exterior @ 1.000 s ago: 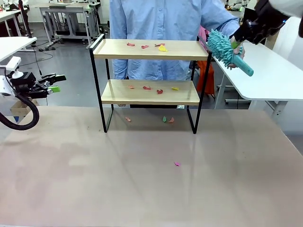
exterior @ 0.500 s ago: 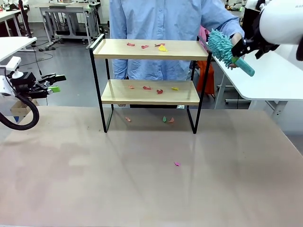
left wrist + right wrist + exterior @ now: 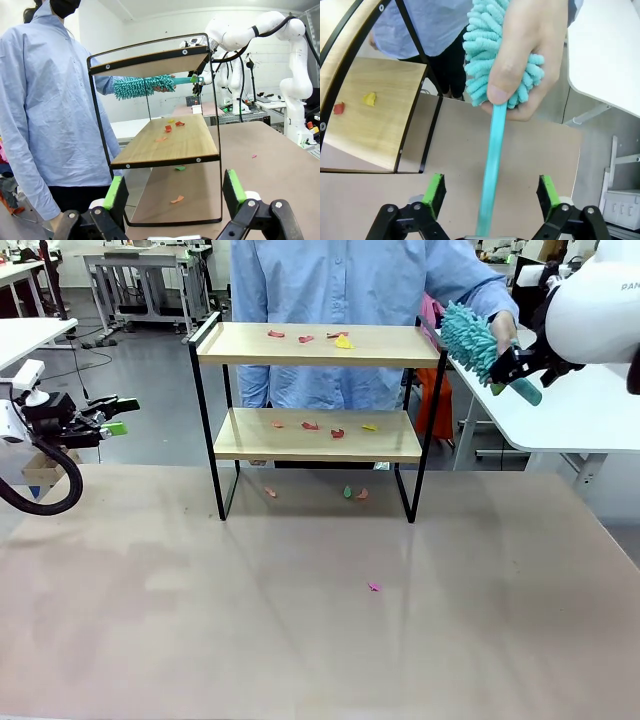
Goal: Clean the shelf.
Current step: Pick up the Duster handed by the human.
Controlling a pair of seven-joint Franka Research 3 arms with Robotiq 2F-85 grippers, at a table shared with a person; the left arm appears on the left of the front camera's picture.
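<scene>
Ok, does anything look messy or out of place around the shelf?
Yes: small coloured scraps litter the shelf, several on the top board and several on the lower board. More lie on the table beneath it, with one pink scrap farther forward. Nothing looks tilted or broken.

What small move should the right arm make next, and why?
Probably close the fingers of the right gripper on the duster handle. The handle lies between the open fingers, apart from both pads, while the person's hand holds the fluffy head, offering it. The shelf has scraps on both boards to sweep.
</scene>
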